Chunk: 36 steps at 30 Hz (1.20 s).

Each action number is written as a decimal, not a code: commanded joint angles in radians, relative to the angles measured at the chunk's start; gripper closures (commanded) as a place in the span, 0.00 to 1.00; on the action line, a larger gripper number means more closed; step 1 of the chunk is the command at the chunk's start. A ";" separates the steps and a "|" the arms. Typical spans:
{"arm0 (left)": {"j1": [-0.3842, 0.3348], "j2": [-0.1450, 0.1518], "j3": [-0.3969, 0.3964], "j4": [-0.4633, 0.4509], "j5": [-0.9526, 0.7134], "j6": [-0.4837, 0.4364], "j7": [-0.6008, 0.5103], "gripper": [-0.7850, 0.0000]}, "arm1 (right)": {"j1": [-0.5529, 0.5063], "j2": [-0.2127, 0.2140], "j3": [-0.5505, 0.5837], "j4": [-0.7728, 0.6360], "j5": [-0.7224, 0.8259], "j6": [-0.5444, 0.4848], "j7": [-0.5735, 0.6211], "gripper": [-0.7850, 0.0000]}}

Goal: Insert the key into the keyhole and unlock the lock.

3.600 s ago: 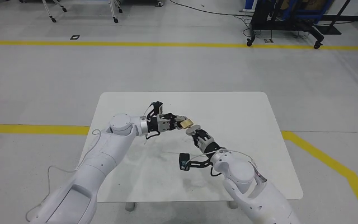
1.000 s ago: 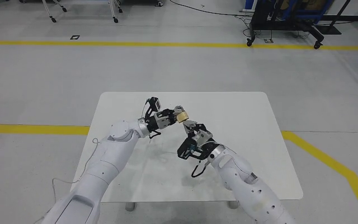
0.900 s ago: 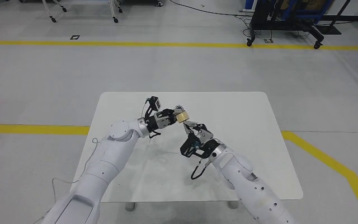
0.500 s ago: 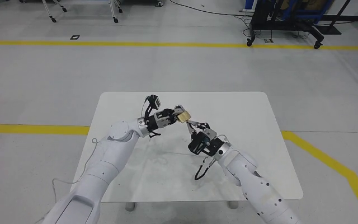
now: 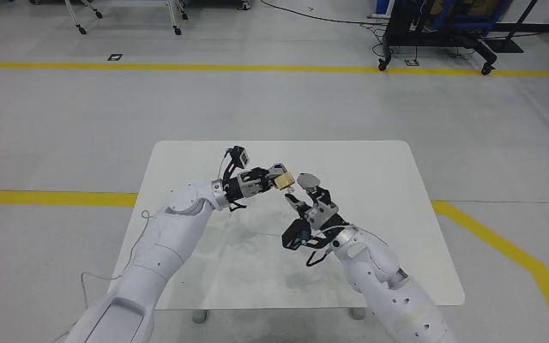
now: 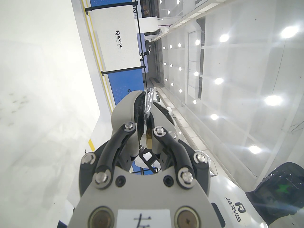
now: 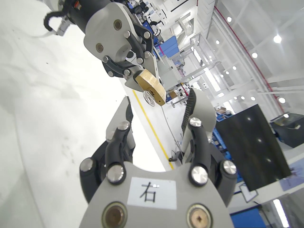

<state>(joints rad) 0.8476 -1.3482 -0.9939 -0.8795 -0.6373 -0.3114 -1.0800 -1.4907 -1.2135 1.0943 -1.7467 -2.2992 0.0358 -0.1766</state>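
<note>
Right wrist view: the padlock (image 7: 152,85) is held clamped in the left gripper (image 7: 140,76) above the table (image 7: 35,96), the key (image 7: 149,98) seated in its keyhole. The jaws of the right gripper (image 7: 159,102) are spread, just beside the key. 1 step, the unlocking turn, is judged left.

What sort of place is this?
Probably a factory or industrial test hall: yellow lane lines on the floor, a high ceiling with rows of lamps, and a wheeled equipment rack beyond the white table.
</note>
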 commanded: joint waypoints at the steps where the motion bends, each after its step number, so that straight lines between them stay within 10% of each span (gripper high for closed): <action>1: -0.002 -0.001 0.002 0.004 0.002 0.009 -0.010 1.00 | -0.004 0.000 -0.001 -0.010 -0.051 0.015 0.028 0.54; 12: -0.023 -0.008 0.034 0.018 0.062 0.050 -0.032 1.00 | 0.019 0.000 -0.042 -0.041 -0.363 -0.042 0.167 0.64; 17: -0.026 -0.010 0.035 0.024 0.065 0.053 -0.032 1.00 | 0.025 0.002 -0.042 -0.046 -0.408 -0.089 0.160 1.00; 27: -0.034 -0.015 0.043 0.037 0.082 0.076 -0.033 1.00 | 0.031 0.001 -0.027 -0.037 -0.388 -0.113 0.146 1.00; 31: -0.037 -0.017 0.044 0.042 0.083 0.078 -0.039 0.14 | 0.034 0.001 -0.014 -0.032 -0.364 -0.118 0.136 1.00; 36: -0.038 -0.018 0.041 0.047 0.077 0.075 -0.043 0.27 | 0.032 0.002 0.000 -0.026 -0.353 -0.121 0.125 1.00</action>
<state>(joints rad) 0.8094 -1.3662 -0.9521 -0.8332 -0.5583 -0.2363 -1.1223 -1.4577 -1.2121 1.0912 -1.7744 -2.6539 -0.0851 -0.0504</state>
